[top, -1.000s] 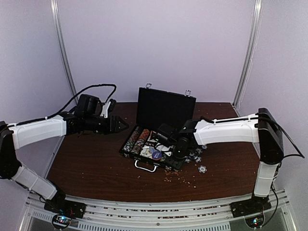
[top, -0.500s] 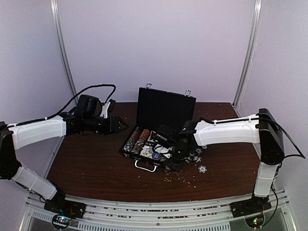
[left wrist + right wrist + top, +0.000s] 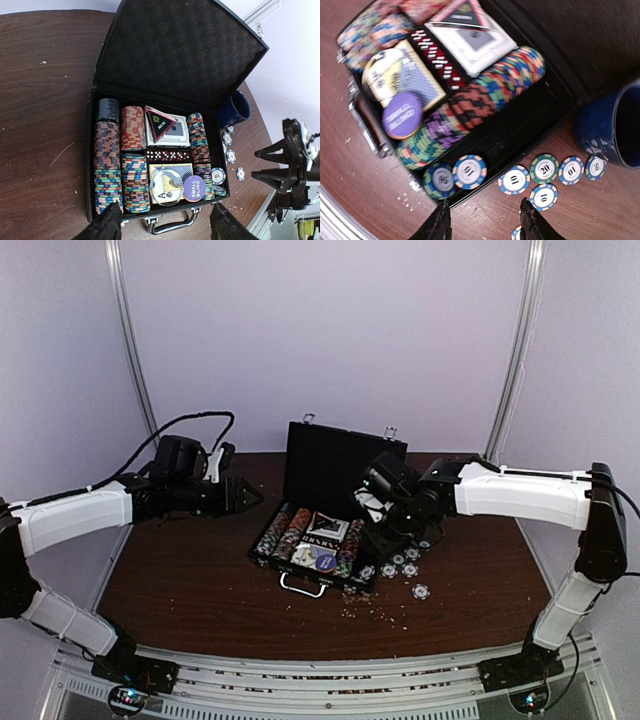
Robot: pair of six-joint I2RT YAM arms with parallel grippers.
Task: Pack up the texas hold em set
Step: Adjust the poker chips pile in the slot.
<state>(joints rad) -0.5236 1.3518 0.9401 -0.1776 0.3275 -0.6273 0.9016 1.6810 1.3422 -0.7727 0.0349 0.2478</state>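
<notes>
Right gripper (image 3: 484, 220) has lifted, spread, above striped round chips (image 3: 514, 180) — left gripper (image 3: 165, 225) spread too — facing the foam-lined briefcase (image 3: 185, 55).

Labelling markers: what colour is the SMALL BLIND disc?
The disc is purple, clearest in right wrist view.

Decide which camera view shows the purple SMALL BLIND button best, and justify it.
The left wrist view: the purple button lies sharp and unobstructed near the handle of the case, lettering readable. The right wrist view shows it larger but blurred, lettering faint. The top external view shows only a tiny bluish disc.
</notes>
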